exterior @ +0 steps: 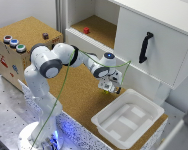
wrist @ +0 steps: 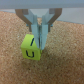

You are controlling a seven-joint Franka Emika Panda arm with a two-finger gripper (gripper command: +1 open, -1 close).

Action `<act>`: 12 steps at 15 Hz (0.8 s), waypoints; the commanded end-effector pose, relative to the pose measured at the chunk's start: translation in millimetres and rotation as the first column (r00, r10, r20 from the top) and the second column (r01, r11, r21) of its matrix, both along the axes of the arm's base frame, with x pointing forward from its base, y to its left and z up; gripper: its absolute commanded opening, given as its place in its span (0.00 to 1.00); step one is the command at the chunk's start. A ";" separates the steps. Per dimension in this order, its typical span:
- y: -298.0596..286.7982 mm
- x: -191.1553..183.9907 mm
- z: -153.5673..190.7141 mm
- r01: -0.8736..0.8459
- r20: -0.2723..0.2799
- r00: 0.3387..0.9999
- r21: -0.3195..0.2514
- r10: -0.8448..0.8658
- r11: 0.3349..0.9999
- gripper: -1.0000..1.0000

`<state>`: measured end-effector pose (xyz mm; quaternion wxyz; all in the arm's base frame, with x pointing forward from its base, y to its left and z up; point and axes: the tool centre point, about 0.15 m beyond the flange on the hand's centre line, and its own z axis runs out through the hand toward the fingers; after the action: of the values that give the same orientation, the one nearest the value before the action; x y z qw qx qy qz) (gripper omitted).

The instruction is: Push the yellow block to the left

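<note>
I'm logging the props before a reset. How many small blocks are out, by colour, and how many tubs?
Yellow block: 1, at the end effector
Red block: 1, on the shelf
Dark purple block: 1, on the cork box
White tub: 1
Total: 4

The arm (exterior: 49, 62) was built of rounded white shells with dark grey to black bands at the joints. Its column rose from a round white base (exterior: 36, 137), where a blue light glowed low on the casing. A thin green cable (exterior: 64, 82) ran from the base up along the links and looped out past the wrist. Near the end sat a white cap with a small blue lit spot (exterior: 109, 56). The gripper (exterior: 108, 86) looked white and grey, too blurred in the exterior view for finer detail. In the wrist view its fingers (wrist: 42, 31) were pale blue-grey, narrow and flat, hanging from brownish angled brackets (wrist: 22, 15).
</note>
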<state>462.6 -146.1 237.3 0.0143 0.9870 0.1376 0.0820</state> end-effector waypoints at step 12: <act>-16.5 -5.5 0.9 0.120 0.040 0.992 0.003 -0.120 0.993 0.00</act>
<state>459.6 -168.4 251.4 0.0175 0.9923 0.0708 0.1001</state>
